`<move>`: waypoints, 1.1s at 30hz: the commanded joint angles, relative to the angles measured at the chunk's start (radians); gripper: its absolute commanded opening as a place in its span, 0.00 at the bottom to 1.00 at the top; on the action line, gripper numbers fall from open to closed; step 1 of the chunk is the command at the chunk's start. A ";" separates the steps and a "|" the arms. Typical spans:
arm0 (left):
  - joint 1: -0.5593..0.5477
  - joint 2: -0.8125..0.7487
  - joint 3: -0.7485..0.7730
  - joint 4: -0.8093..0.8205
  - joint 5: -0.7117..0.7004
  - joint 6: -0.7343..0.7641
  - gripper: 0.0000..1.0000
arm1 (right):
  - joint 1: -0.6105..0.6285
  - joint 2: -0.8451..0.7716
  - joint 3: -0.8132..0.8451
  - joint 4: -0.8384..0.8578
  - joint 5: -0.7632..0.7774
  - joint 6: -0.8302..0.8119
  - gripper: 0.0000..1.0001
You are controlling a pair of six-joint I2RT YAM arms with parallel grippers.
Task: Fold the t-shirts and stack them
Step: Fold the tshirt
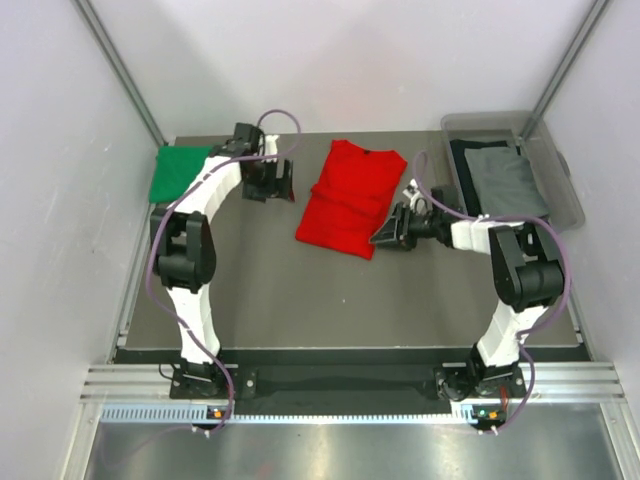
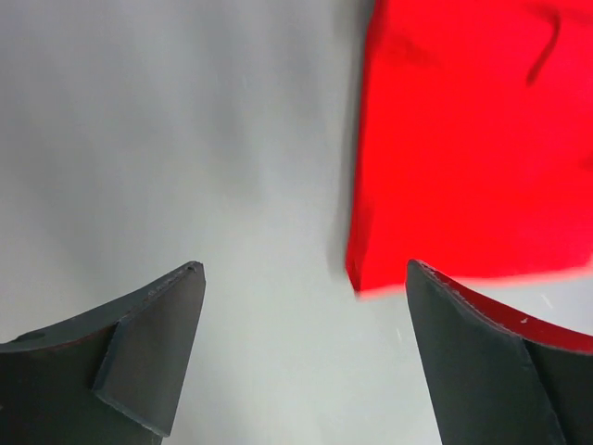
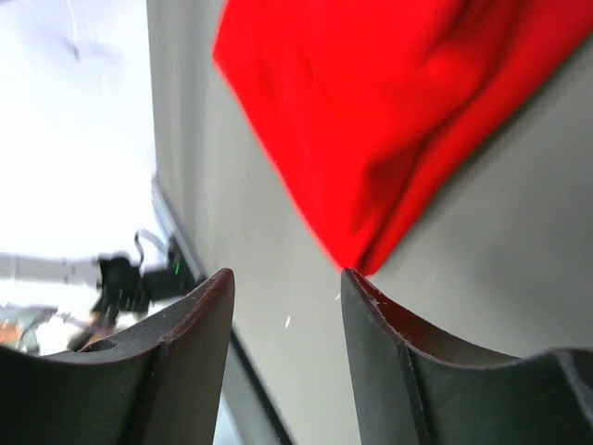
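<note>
A bright red t-shirt [image 1: 347, 199], partly folded with a dark collar at its far end, lies in the middle of the table. It also shows in the left wrist view [image 2: 473, 139] and the right wrist view [image 3: 389, 120]. A folded green t-shirt [image 1: 178, 172] lies at the far left corner. A grey t-shirt [image 1: 508, 181] lies on a dark one [image 1: 467, 152] in the bin at far right. My left gripper [image 1: 287, 181] [image 2: 301, 278] is open and empty just left of the red shirt. My right gripper [image 1: 383, 238] [image 3: 287, 278] is open and empty at the shirt's near right corner.
A clear plastic bin [image 1: 553, 172] stands at the far right corner of the dark table [image 1: 330, 300]. White walls enclose the table on three sides. The arm bases sit on the rail [image 1: 350, 385] at the near edge.
</note>
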 commanded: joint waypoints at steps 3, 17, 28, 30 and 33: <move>0.037 -0.037 -0.123 -0.076 0.329 -0.034 0.92 | 0.035 -0.008 -0.023 -0.010 -0.029 0.029 0.50; 0.031 0.084 -0.186 -0.071 0.425 -0.074 0.82 | 0.062 0.053 -0.027 -0.012 0.028 0.025 0.50; 0.000 0.161 -0.139 -0.084 0.410 -0.071 0.69 | 0.090 0.140 -0.001 -0.025 0.043 0.017 0.51; -0.003 0.173 -0.130 -0.087 0.412 -0.071 0.66 | 0.093 0.150 0.003 -0.023 0.046 0.022 0.51; -0.006 0.189 -0.122 -0.087 0.407 -0.072 0.57 | 0.092 0.174 0.017 -0.017 0.048 0.034 0.50</move>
